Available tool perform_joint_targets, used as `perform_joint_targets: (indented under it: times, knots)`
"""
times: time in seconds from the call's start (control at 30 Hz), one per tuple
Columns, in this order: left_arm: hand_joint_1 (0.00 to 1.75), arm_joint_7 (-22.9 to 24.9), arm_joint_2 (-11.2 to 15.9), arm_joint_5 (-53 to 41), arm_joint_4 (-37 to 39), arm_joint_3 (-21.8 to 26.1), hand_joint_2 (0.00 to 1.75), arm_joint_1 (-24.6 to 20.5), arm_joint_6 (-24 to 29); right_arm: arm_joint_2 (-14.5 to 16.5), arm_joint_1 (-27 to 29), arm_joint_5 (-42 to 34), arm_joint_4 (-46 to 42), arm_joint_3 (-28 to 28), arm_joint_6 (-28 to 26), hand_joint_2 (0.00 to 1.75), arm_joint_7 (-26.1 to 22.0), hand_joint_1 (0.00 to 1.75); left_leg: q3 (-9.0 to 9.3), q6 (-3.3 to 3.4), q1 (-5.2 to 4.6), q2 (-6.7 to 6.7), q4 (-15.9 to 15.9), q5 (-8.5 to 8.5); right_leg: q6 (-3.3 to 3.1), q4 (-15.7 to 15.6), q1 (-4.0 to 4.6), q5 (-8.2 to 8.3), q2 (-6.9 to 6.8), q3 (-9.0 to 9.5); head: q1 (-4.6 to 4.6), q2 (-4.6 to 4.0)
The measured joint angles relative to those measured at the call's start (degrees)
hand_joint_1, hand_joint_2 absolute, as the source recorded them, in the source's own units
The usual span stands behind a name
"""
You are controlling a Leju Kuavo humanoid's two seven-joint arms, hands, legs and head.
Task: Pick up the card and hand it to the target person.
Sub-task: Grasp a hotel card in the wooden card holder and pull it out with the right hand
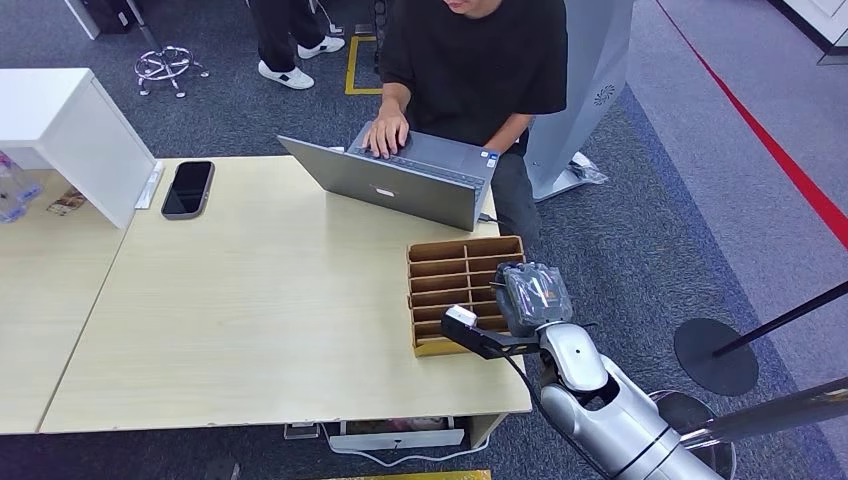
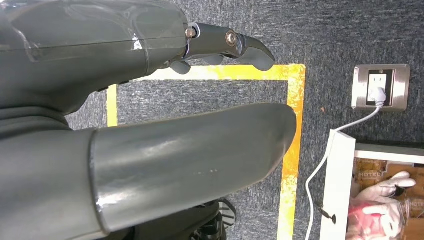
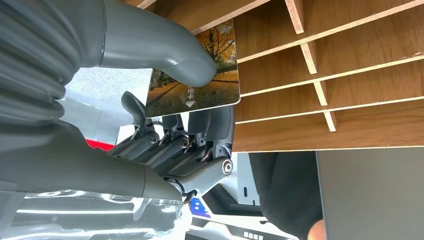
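Grey carpet with yellow floor tape surrounds a pale wooden table [image 1: 250,300], and my right hand [image 1: 533,296] works at that table's near right corner. Directly beneath this hand sits a brown wooden slotted organizer tray [image 1: 450,265]. My thumb [image 3: 170,55] presses a glossy card printed with an autumn tree scene [image 3: 200,80] against my darker fingers [image 3: 185,135], so the right hand is closed on the card in a pinch. The card is with the hand at the tray's dividers; whether its far edge is fully clear of the slot cannot be determined from these views.

My left hand [image 2: 150,140] hangs over the carpet, holding nothing, its fingers slightly curled and apart.

Beyond my right hand, across the tray, a person in a black shirt [image 1: 480,60] types on a grey laptop [image 1: 400,180]. A black phone [image 1: 187,188] lies well away toward the table's far left side.

Judged risks from this point:
- The pinch covers one end of the card. A quick lift could let the card pivot or slip from the smooth thumb.
- If the card edge catches a divider, the light tray may lift or drag with it.
- The laptop lid stands between my hand and the person; a low, direct path could strike it.
- The person's hands are occupied on the keyboard, so releasing before they grasp would drop the card.
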Motion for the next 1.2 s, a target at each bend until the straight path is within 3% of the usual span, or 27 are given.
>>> perform_joint_targets:
  times: [0.33, 0.73, 1.2]
  knots:
    - [0.0, -0.4, 0.0, 0.8, 0.0, 0.0, 0.0, 0.1, 0.0, -0.6, 0.0, 3.3, -3.9, -0.2, 1.5, 1.75, 1.4, 1.51, 0.0, 0.0, 0.0, 0.0, 0.0, 0.0, 0.0, 0.0, 0.0, 0.0, 0.0, -0.01, 0.01, 0.0]
    - [0.0, -1.0, 0.0, 1.1, 0.0, 0.0, 0.0, 0.2, 0.0, -3.5, -1.8, 2.1, -13.8, -2.4, 3.1, 1.75, 1.1, 1.48, 0.01, 0.0, 0.0, 0.0, 0.0, 0.0, 0.0, 0.0, 0.0, 0.01, 0.0, 0.0, 0.01, 0.0]
    - [0.0, -0.5, 0.0, -0.1, 0.0, 0.0, 0.0, -0.8, -0.6, -5.4, -9.7, 0.7, -16.3, -4.1, 1.9, 1.75, -0.8, 1.51, 0.0, 0.02, 0.0, 0.0, 0.0, 0.03, 0.01, 0.0, 0.0, 0.02, 0.0, 0.0, 0.01, 0.0]
